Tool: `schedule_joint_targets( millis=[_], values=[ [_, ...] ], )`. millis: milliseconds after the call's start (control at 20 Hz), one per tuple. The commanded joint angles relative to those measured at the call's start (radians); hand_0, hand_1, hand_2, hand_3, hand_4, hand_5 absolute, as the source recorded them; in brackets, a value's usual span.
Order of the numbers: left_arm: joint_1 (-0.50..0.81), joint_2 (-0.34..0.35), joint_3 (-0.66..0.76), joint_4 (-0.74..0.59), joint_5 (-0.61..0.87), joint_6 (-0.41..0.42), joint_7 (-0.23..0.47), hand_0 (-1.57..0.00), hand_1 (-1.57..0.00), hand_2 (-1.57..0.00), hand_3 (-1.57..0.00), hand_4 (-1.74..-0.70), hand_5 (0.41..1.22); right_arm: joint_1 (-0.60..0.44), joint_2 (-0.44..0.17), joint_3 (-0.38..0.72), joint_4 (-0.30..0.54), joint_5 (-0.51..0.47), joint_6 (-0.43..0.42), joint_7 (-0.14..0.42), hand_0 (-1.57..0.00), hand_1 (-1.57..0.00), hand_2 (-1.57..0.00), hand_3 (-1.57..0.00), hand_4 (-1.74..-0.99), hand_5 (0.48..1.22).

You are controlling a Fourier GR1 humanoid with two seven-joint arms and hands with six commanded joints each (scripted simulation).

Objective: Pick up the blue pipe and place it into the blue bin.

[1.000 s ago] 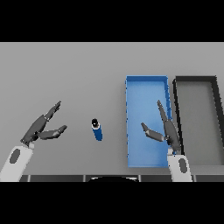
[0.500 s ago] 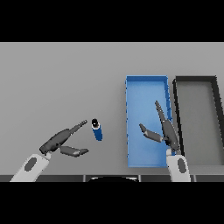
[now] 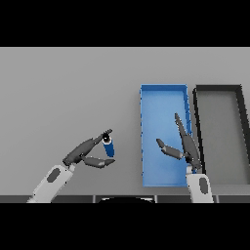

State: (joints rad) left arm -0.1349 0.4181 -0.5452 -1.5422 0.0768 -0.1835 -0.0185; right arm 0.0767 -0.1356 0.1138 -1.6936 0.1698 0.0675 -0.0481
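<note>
Blue pipe (image 3: 109, 146) short, standing upright on the grey table (image 3: 68, 93), dark open end turned up, just at the fingertips of the left hand (image 3: 82, 154). Left hand reaching in from the lower left, fingers stretched long and nearly straight toward the pipe's dark end, thumb held lower and pointing toward the pipe's lower end; tips touching or almost touching the pipe, cannot tell which, and no closed hold on it. Fingers and thumb parted, the pipe sitting at the mouth of that gap. Blue bin (image 3: 164, 89) well off to the right of the left hand, a long shallow tray running away from the robot. Right hand (image 3: 185, 146) raised over the bin's right half, fingers straight and pointing up the picture, thumb spread out to its left over the blue floor, holding nothing. Black bin (image 3: 218, 89) just to the right of that hand, side by side with the blue one, long walls close together.
</note>
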Motion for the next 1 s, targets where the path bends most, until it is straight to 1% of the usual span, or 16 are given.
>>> schedule_joint_targets(
  millis=[0, 100, 250, 300, 400, 450, 500, 550, 600, 650, 700, 750, 800, 850, 900, 950],
  values=[
    [0.002, -0.024, -0.007, 0.026, -0.004, 0.002, -0.017, 0.0, 0.0, 0.0, 0.0, -1.13, 0.493, 0.003, -0.003, 0.004, -0.005, 0.013, -0.005, -0.006, 0.0, 0.0, 0.0, 0.0, -1.203, 0.551],
    [-0.012, -0.068, -0.012, 0.07, -0.012, 0.015, -0.022, 0.0, 0.0, 0.0, 0.0, -1.14, 0.497, -0.007, -0.002, -0.001, 0.004, 0.009, -0.007, -0.005, 0.0, 0.0, 0.0, 0.0, -1.202, 0.549],
    [-0.027, -0.105, -0.026, 0.138, -0.068, 0.049, -0.075, 0.0, 0.0, -0.01, 0.0, -1.1, 0.506, -0.005, -0.006, -0.006, -0.001, 0.006, -0.008, -0.008, 0.0, 0.0, 0.0, 0.0, -1.198, 0.547],
    [-0.039, -0.119, -0.02, 0.153, -0.058, 0.046, -0.086, 0.0, 0.0, -0.02, 0.0, -1.1, 0.517, 0.003, -0.015, -0.009, -0.006, 0.002, -0.001, -0.01, 0.0, 0.0, 0.0, 0.0, -1.195, 0.548],
    [-0.048, -0.138, -0.01, 0.152, -0.022, 0.029, -0.101, 0.0, 0.0, -0.09, -0.04, -1.14, 0.567, -0.002, -0.013, -0.009, 0.001, 0.005, -0.004, -0.005, 0.0, 0.0, 0.0, 0.0, -1.188, 0.55],
    [-0.049, -0.156, -0.001, 0.167, 0.005, 0.019, -0.09, 0.0, -0.04, -0.17, -0.11, -1.18, 0.601, 0.006, -0.014, -0.003, 0.001, 0.014, -0.003, -0.014, 0.0, 0.0, 0.0, 0.0, -1.186, 0.554],
    [-0.044, -0.168, -0.001, 0.16, 0.022, 0.013, -0.088, 0.0, -0.12, -0.27, -0.2, -1.22, 0.635, 0.004, -0.009, -0.002, 0.006, 0.016, -0.006, -0.011, 0.0, 0.0, 0.0, 0.0, -1.188, 0.556],
    [-0.053, -0.185, 0.005, 0.168, 0.04, 0.01, -0.078, -0.04, -0.25, -0.42, -0.35, -1.27, 0.675, 0.001, -0.008, -0.005, 0.001, 0.008, -0.005, -0.012, 0.0, 0.0, 0.0, 0.0, -1.196, 0.56],
    [-0.05, -0.195, 0.009, 0.167, 0.059, 0.002, -0.084, -0.18, -0.41, -0.58, -0.59, -1.3, 0.784, 0.005, -0.006, -0.004, -0.004, 0.008, -0.006, -0.009, 0.0, 0.0, 0.0, 0.0, -1.192, 0.56],
    [-0.049, -0.208, 0.009, 0.166, 0.066, 0.008, -0.077, -0.42, -0.64, -0.78, -0.78, -1.38, 0.872, 0.017, -0.011, -0.004, -0.006, 0.01, -0.004, -0.015, 0.0, 0.0, 0.0, 0.0, -1.191, 0.561],
    [-0.043, -0.204, 0.009, 0.173, 0.058, 0.01, -0.091, -0.65, -0.83, -0.94, -0.91, -1.45, 0.941, 0.015, -0.011, -0.007, -0.014, 0.005, -0.004, -0.013, 0.0, 0.0, 0.0, 0.0, -1.189, 0.562],
    [-0.039, -0.217, 0.0, 0.174, 0.044, 0.024, -0.103, -0.83, -0.98, -1.06, -1.02, -1.5, 0.997, 0.012, -0.013, -0.007, -0.005, 0.009, -0.005, -0.008, 0.0, 0.0, 0.0, 0.0, -1.184, 0.562],
    [-0.032, -0.222, -0.007, 0.165, 0.04, 0.026, -0.101, -0.98, -1.1, -1.16, -1.11, -1.55, 1.042, 0.007, -0.011, -0.002, -0.008, 0.014, -0.006, 0.001, 0.0, 0.0, 0.0, 0.0, -1.182, 0.562],
    [-0.021, -0.223, -0.023, 0.154, 0.034, 0.026, -0.113, -1.1, -1.19, -1.25, -1.2, -1.59, 1.078, 0.003, -0.011, -0.003, 0.0, 0.02, -0.01, 0.0, 0.0, 0.0, 0.0, 0.0, -1.179, 0.561],
    [-0.023, -0.214, -0.027, 0.141, 0.028, 0.029, -0.109, -1.19, -1.27, -1.31, -1.26, -1.62, 1.106, 0.007, -0.016, -0.008, -0.002, 0.015, -0.008, -0.007, 0.0, 0.0, 0.0, 0.0, -1.178, 0.561],
    [-0.023, -0.209, -0.033, 0.139, 0.017, 0.036, -0.103, -1.27, -1.33, -1.36, -1.32, -1.59, 1.129, 0.007, -0.013, -0.006, -0.011, 0.017, -0.012, -0.007, 0.0, 0.0, 0.0, 0.0, -1.176, 0.56]
  ],
)
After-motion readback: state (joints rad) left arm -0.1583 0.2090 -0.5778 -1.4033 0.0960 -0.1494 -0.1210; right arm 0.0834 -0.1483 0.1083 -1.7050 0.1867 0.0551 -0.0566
